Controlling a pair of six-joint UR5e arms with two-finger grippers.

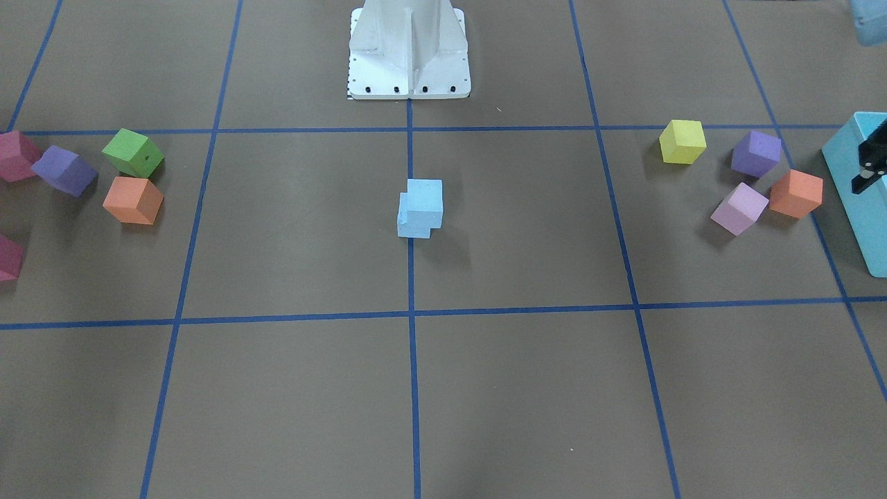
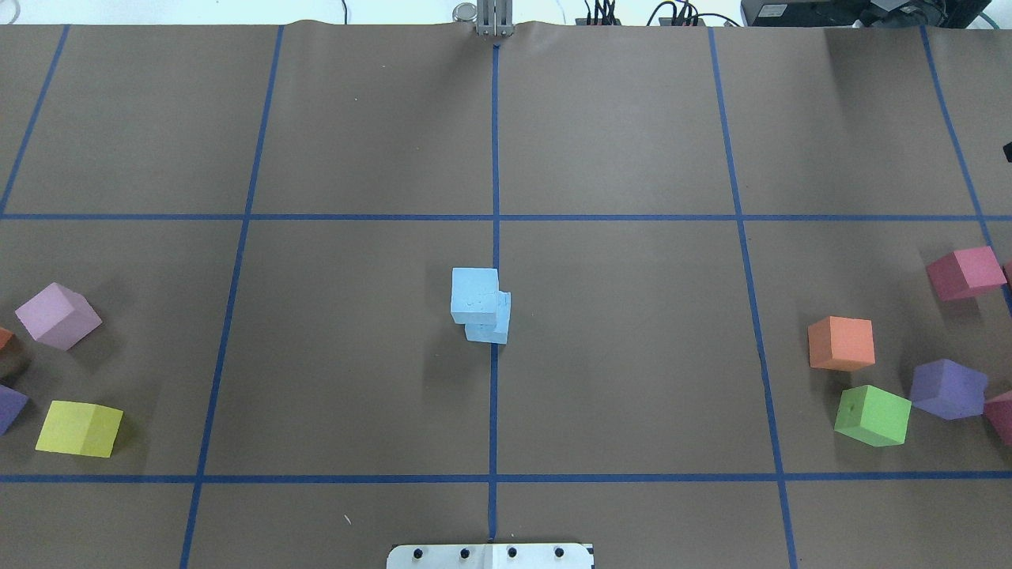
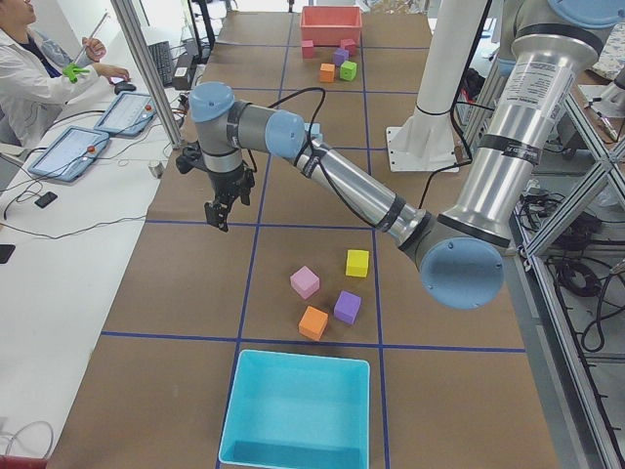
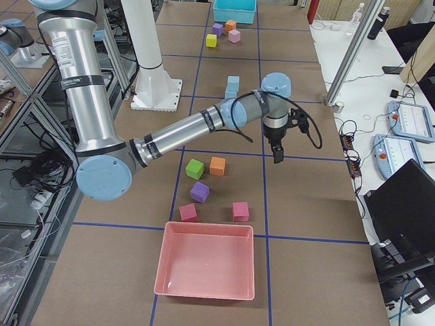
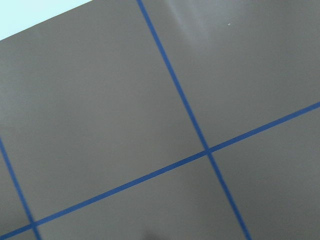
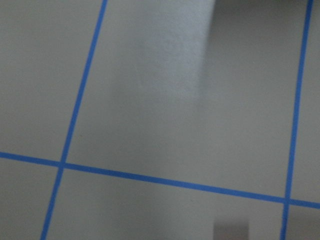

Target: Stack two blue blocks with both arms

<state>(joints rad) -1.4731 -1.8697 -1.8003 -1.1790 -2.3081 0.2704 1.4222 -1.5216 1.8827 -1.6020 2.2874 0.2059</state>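
Two pale blue blocks stand stacked at the table's middle. The upper blue block (image 2: 474, 294) (image 1: 425, 199) sits offset on the lower blue block (image 2: 494, 330) (image 1: 410, 225), overhanging it. The stack also shows in the right side view (image 4: 232, 85). Both arms are away from it. My left gripper (image 3: 223, 207) hangs over the table; only a black part of it (image 1: 870, 166) shows in the front view. My right gripper (image 4: 277, 153) hangs near the far edge on the other side. The left one is open; I cannot tell whether the right one is open or shut. Both wrist views show bare table, the left one also a white area past its edge.
Yellow (image 2: 79, 428), pink (image 2: 57, 316), purple and orange cubes lie on my left by a turquoise box (image 3: 293, 410). Orange (image 2: 841, 343), green (image 2: 871, 416), purple (image 2: 947, 389) and red (image 2: 964, 273) cubes lie on my right by a pink bin (image 4: 207, 265). White pedestal (image 1: 409, 48).
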